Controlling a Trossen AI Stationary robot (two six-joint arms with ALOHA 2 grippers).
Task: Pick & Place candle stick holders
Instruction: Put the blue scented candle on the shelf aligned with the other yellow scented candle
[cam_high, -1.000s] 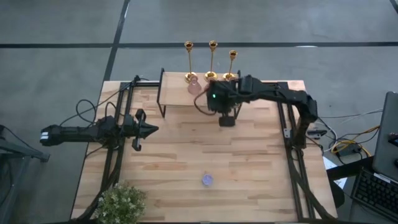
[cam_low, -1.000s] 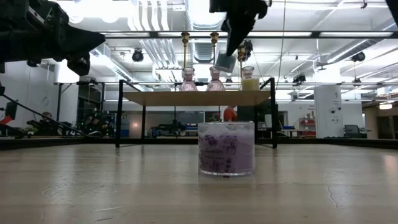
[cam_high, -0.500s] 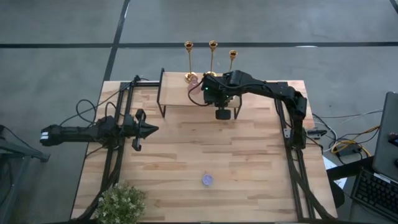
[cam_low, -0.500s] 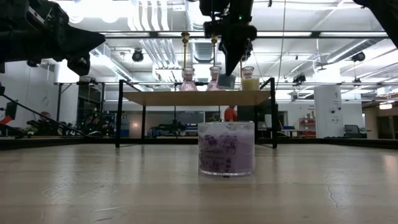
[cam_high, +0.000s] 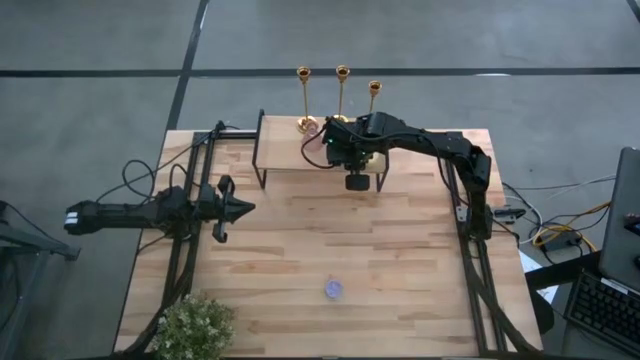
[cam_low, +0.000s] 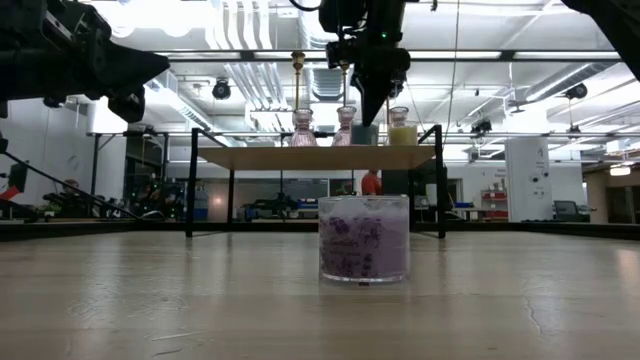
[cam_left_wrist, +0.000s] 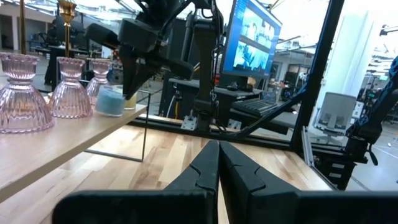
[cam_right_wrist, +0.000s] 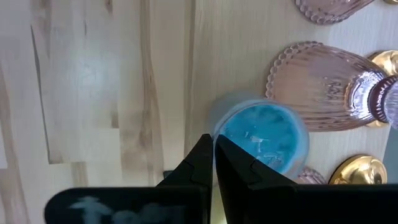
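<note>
While the right gripper (cam_right_wrist: 212, 163) hangs over the raised shelf (cam_high: 290, 158) at the far side of the table (cam_high: 400, 260), its two dark fingers are pressed together, pinching the near rim of a small blue candle (cam_right_wrist: 266, 135) in a clear cup; the cup sits on or just above the shelf board, and I cannot say for sure that it has touched down. Right beside that candle are ribbed pink glass holders (cam_right_wrist: 317, 87), and round gold bases (cam_right_wrist: 362, 171) peek in at the edge of the wrist view. From above, the three gold candle stick holders (cam_high: 342, 96) stand upright in a row along the shelf's far edge, stems tall, cups on top, none of them tipped and none in any grip. A yellow candle (cam_low: 402, 133) stands on the shelf too. Out on the open table a purple candle (cam_low: 363, 240) sits alone, well apart from the shelf. The left gripper (cam_high: 240, 209) waits at the table's left side, fingers closed on nothing, pointing inward, near the little green plant (cam_high: 192, 326) at the front corner. By my reading the candlesticks look placed already, and what the arm is busy with now is a candle, not a holder, with the purple one left untouched
</note>
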